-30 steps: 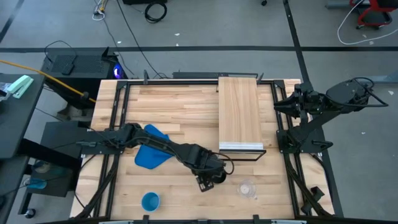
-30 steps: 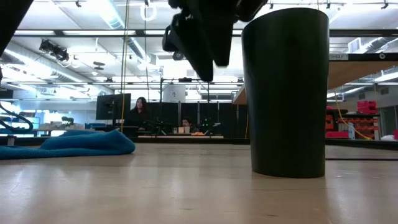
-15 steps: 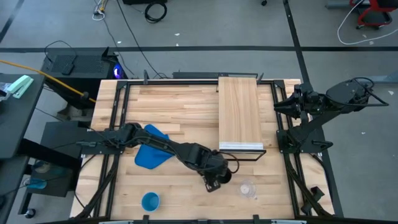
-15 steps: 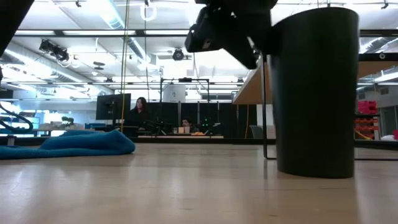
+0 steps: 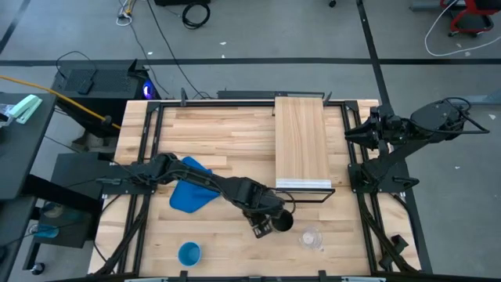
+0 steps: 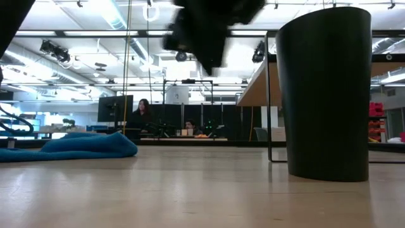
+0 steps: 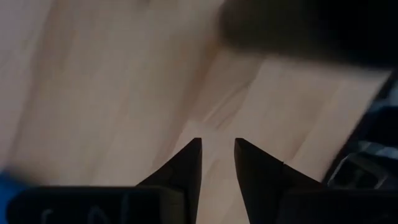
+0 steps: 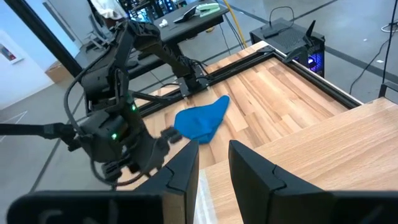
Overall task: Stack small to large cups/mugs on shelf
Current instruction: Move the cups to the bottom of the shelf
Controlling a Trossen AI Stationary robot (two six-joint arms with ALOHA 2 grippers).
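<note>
The black cup stands upright on its base on the table just in front of the shelf, and it looms large in the low view. My left gripper is partly open and hovers just left of it, above the table, apart from it. Its wrist view shows bare wood past the fingertips and a dark blur beyond. The clear cup stands to the right of the black cup, and the light-blue cup stands near the near edge. My right gripper is open and parked at the right edge.
A blue cloth lies crumpled under the left arm's reach, left of centre. The shelf's black frame leg stands just behind the black cup. The far left part of the table is bare wood. People sit in the room beyond the table.
My left gripper moved toward the table's right against the black cup near its rim, and the cup slid a short way right along the table, staying upright. The gripper then drew back slightly left, clear of the cup.
</note>
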